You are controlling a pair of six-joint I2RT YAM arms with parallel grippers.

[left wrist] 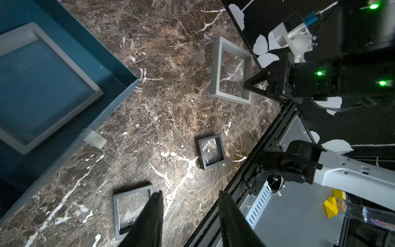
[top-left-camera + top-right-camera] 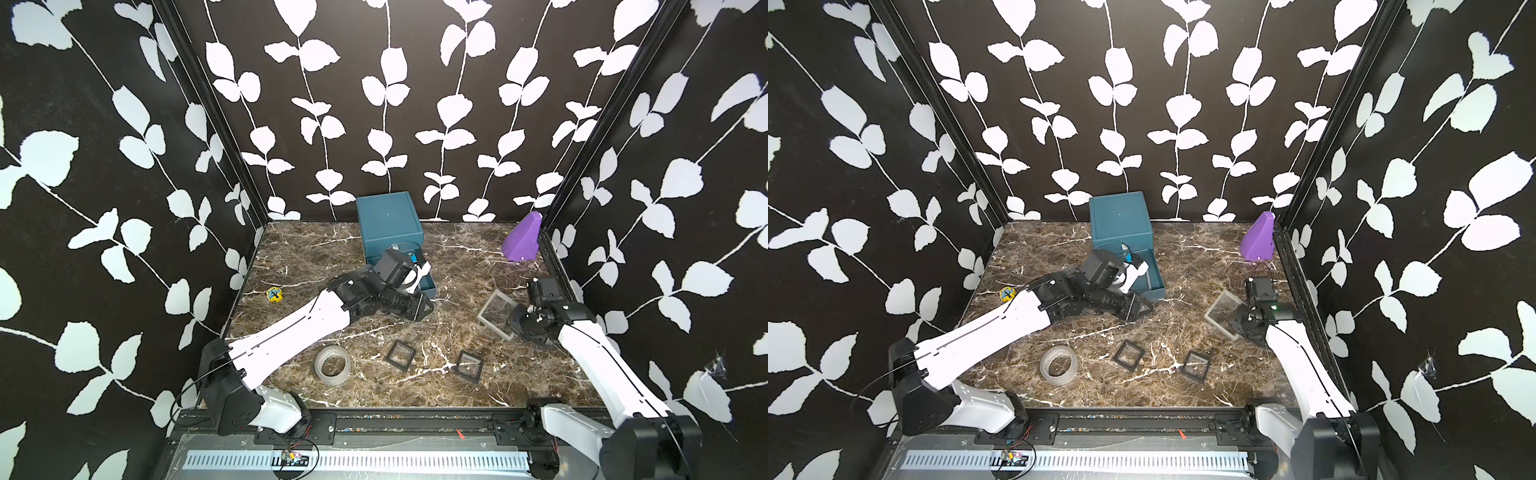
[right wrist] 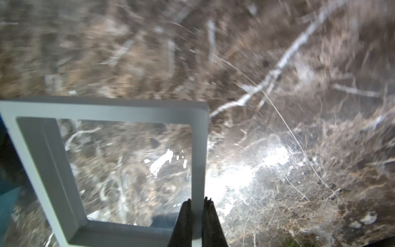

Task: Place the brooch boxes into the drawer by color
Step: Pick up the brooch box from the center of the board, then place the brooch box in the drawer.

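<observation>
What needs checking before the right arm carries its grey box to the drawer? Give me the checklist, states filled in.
1. Grip: right end effector shut on one frame side of the grey brooch box: ok.
2. Drawer pulled out: ok.
3. Colour match: a second grey box lies inside it: ok.
4. Way in from above: left arm hangs over the drawer: not ok.
5. Left end effector open and empty: ok.
6. Held box fully off the table: ok.
</observation>
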